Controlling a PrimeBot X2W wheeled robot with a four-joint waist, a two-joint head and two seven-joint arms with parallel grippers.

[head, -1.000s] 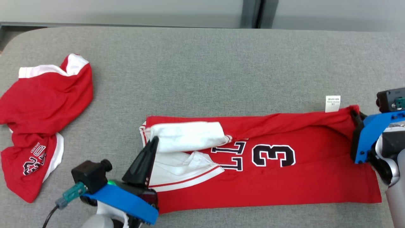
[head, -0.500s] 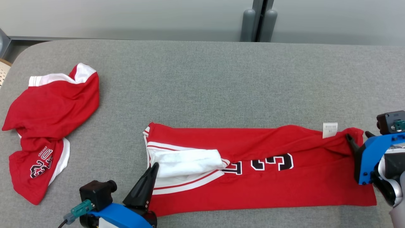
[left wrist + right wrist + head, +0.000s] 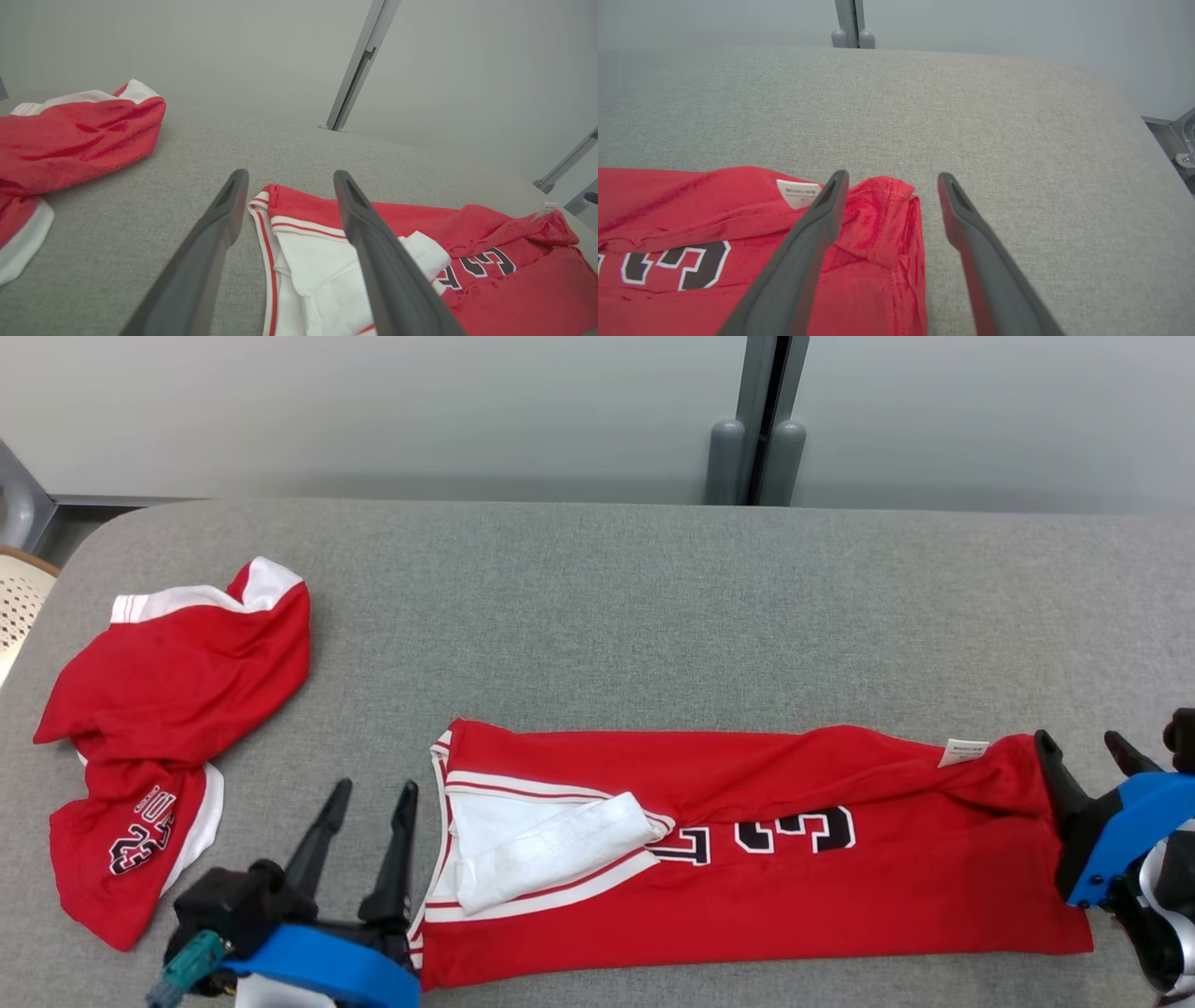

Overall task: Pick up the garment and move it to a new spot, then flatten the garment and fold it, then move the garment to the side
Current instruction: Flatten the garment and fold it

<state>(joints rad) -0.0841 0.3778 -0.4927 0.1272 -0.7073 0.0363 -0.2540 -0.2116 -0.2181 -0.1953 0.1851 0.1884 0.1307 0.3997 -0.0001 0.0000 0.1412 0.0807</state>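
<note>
On the far left of the grey table (image 3: 597,597), a second red and white garment (image 3: 168,728) lies crumpled, well apart from the one you are working on.

Your left gripper (image 3: 374,786) sits at the lower left in the head view. Its two dark fingers are spread wide, grip nothing and point away from the robot. From the head it stands just beside the left end of the garment (image 3: 794,887). The left wrist view adds a low, close angle. One finger lies over bare table, and the other crosses in front of the white sleeve (image 3: 551,845) folded onto the red cloth. You cannot tell whether that finger touches the fabric.

The garment lies flat near the front edge of the table, between the two grippers. It is folded into a long red band running left to right, with black numerals outlined in white at its middle. The head view gives you its whole length. The right wrist view gives you the stitched hem at its far right corner and a small white label (image 3: 964,751) sticking up from the rear fold.

Your right gripper (image 3: 1078,738) is at the lower right, angled up from its blue bracket (image 3: 1116,840). Its jaws are also wide apart and hold nothing. In the wrist view, one finger crosses the bunched red corner and the other lies over bare table.
</note>
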